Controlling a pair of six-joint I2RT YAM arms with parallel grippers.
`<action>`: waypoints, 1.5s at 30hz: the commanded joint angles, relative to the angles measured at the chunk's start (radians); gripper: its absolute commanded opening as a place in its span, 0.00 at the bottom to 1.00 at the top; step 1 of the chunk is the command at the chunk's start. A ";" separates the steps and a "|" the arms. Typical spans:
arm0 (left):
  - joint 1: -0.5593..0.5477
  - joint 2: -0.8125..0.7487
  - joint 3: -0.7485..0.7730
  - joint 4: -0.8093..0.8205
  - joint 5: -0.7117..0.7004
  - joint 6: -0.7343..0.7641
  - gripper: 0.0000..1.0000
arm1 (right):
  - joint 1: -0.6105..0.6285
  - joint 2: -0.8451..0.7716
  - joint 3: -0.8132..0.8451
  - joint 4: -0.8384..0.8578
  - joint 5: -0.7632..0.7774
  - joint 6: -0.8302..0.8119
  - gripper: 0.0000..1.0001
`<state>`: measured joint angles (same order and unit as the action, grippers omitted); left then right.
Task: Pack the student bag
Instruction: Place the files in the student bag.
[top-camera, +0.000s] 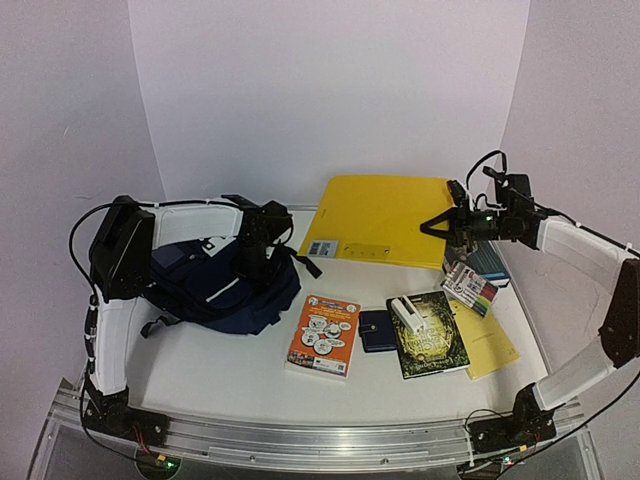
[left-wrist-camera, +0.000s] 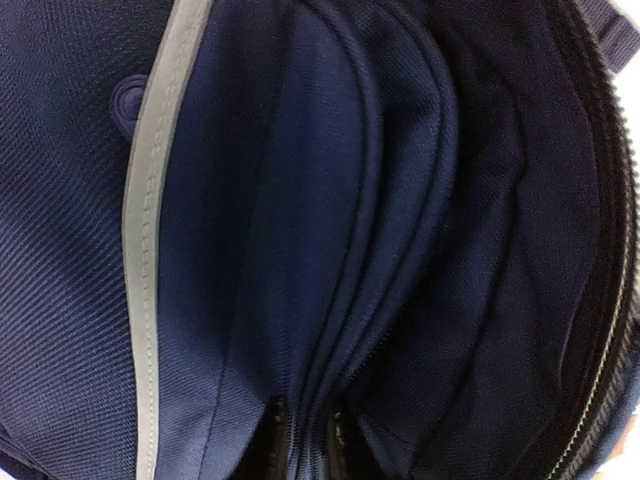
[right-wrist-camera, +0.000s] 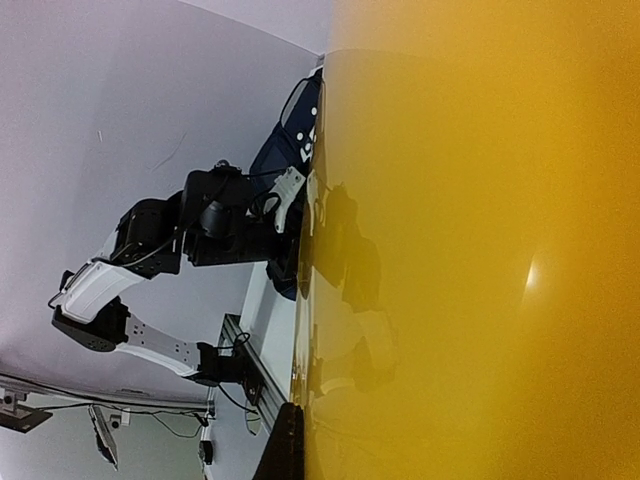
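The student bag (top-camera: 215, 285), navy with thin white stripes, lies at the table's left. My left gripper (top-camera: 256, 262) is lowered onto it from above. In the left wrist view navy fabric fills the frame: a grey-white stripe (left-wrist-camera: 150, 250), a zipper (left-wrist-camera: 610, 300) at the right. The left gripper (left-wrist-camera: 305, 442) is shut on a fold of the bag's fabric, and both dark fingertips (left-wrist-camera: 272, 440) show. My right gripper (top-camera: 450, 226) is shut on the edge of a yellow folder (top-camera: 385, 220), held tilted above the table's back. The folder (right-wrist-camera: 470, 250) hides one finger of the right gripper (right-wrist-camera: 303, 435).
On the table lie an orange book (top-camera: 323, 335), a small navy wallet (top-camera: 377, 330), and a dark book (top-camera: 430, 340) with a white object (top-camera: 406, 314) on it. There are also a yellow notebook (top-camera: 492, 350), a marker pack (top-camera: 470, 288) and a teal item (top-camera: 490, 262).
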<state>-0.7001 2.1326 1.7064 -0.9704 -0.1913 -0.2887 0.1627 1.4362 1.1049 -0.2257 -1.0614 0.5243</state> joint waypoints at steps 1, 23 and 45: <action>0.074 -0.039 0.097 0.072 0.086 -0.049 0.02 | 0.005 -0.029 0.046 0.053 0.002 -0.014 0.00; 0.225 -0.173 0.211 0.329 0.548 -0.227 0.00 | 0.172 0.137 0.156 0.053 0.074 -0.067 0.00; 0.259 -0.298 0.236 0.428 0.651 -0.337 0.00 | 0.289 0.420 0.236 0.450 0.035 0.319 0.00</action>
<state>-0.4397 1.9392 1.9091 -0.7340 0.3537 -0.6074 0.4064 1.8167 1.2746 -0.0005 -0.9740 0.7055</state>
